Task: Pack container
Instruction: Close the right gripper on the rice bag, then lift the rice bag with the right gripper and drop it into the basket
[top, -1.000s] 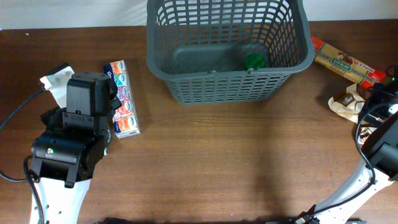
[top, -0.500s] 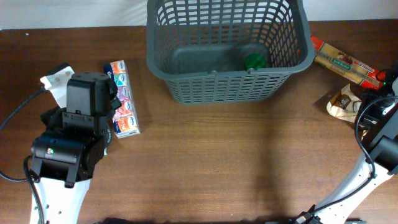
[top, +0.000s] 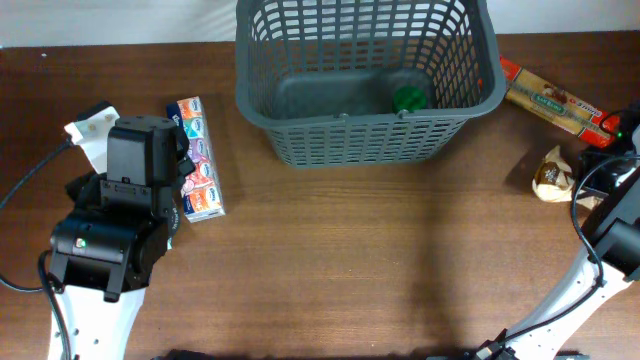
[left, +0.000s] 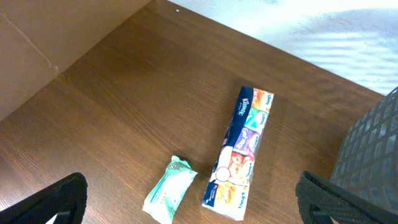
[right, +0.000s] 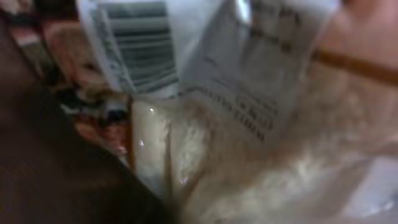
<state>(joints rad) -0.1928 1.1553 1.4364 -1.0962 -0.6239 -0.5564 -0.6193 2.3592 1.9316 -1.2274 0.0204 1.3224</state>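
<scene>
Left arm (top: 110, 240): folded at the left edge of the brown wooden table (top: 330, 270), wrist aimed at the far side. Left tool (left: 194, 204): fingers spread wide with nothing between them. Below it we see a long multi-coloured cardboard tissue pack (left: 239, 152) and, just beside it, a small pale green soft packet (left: 169, 198).

Right arm (top: 612, 215): reaches in from the right edge, bent over a crumpled tan-and-brown snack bag (top: 553, 175). The right tool is partly visible from overhead. The right wrist view is filled by a blurred clear wrapper with a white barcode label (right: 249, 143), and the tool is gripping the snack bag.

The dark grey slotted plastic basket (top: 340, 118) stands at far centre, with a small green object (top: 408, 98) on its base.

Against one second ago, the snack bag has bunched up and shifted towards the right arm. The left arm, basket and tissue pack are unchanged.
</scene>
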